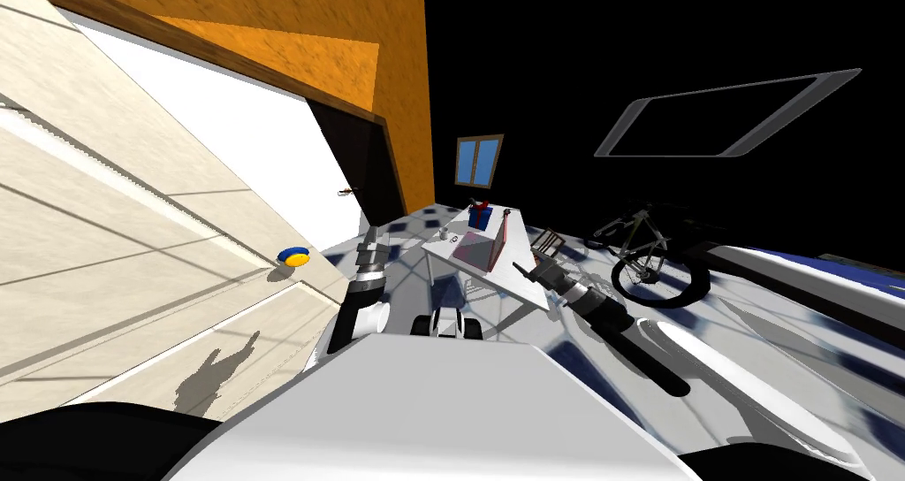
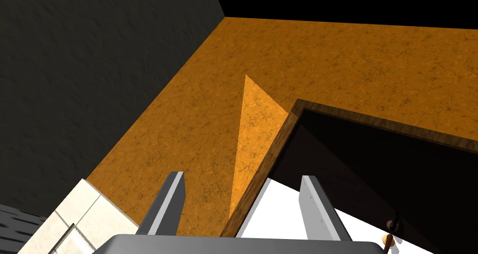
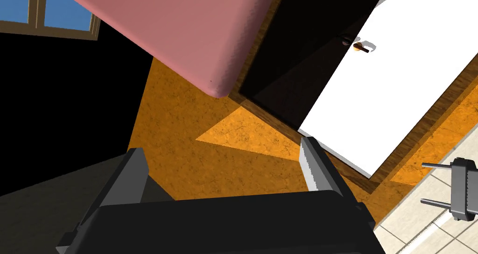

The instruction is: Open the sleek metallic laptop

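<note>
A laptop (image 1: 478, 248) with a pinkish-grey shell lies on a small white table (image 1: 515, 277) ahead of me; one panel stands tilted up from the other. My right gripper (image 1: 536, 259) hovers at the table's right side, close to the laptop. In the right wrist view its jaws (image 3: 220, 147) stand wide open and empty, and the laptop's pink rounded corner (image 3: 186, 36) hangs beyond the fingertips without touching them. My left gripper (image 1: 371, 235) is raised left of the table, open (image 2: 242, 177) and holding nothing; it also appears as a small grey gripper (image 3: 460, 195) in the right wrist view.
A blue box (image 1: 480, 215) with a red top and a small grey item (image 1: 444, 234) share the table. A bicycle (image 1: 650, 255) stands to the right. A blue and yellow object (image 1: 293, 255) lies to the left. An open white door (image 1: 265, 148) and an orange wall (image 1: 292, 34) are ahead to the left.
</note>
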Controlling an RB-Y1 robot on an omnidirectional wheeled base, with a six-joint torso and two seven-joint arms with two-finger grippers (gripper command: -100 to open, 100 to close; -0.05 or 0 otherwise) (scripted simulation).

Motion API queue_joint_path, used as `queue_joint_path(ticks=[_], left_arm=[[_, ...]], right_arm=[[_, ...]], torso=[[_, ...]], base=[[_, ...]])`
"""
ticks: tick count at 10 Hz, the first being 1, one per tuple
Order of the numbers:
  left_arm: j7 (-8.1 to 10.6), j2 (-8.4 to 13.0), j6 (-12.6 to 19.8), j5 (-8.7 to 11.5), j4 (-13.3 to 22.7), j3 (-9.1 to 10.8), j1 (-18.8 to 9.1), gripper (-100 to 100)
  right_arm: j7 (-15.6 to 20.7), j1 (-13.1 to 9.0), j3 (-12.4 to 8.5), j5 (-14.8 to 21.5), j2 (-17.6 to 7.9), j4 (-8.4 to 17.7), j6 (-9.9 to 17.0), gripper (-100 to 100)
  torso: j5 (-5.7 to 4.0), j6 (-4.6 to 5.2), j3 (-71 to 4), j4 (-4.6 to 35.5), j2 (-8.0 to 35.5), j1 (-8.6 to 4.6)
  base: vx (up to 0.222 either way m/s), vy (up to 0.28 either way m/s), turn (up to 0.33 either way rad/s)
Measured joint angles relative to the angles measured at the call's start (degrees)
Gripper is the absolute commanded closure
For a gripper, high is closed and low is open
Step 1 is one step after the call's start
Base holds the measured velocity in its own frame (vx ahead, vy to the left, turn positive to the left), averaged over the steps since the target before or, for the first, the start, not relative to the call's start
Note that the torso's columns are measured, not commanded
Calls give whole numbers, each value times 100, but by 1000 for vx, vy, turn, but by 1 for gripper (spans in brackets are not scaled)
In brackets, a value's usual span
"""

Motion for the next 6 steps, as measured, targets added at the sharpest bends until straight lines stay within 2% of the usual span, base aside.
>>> queue_joint_path(ticks=[6], left_arm=[[0,0,0,0,0,0,0,0]], right_arm=[[372,164,-237,592,-950,179,91,-100]], torso=[[-1,-1,1,0,1,-2]], base=[[73,65,-22]])
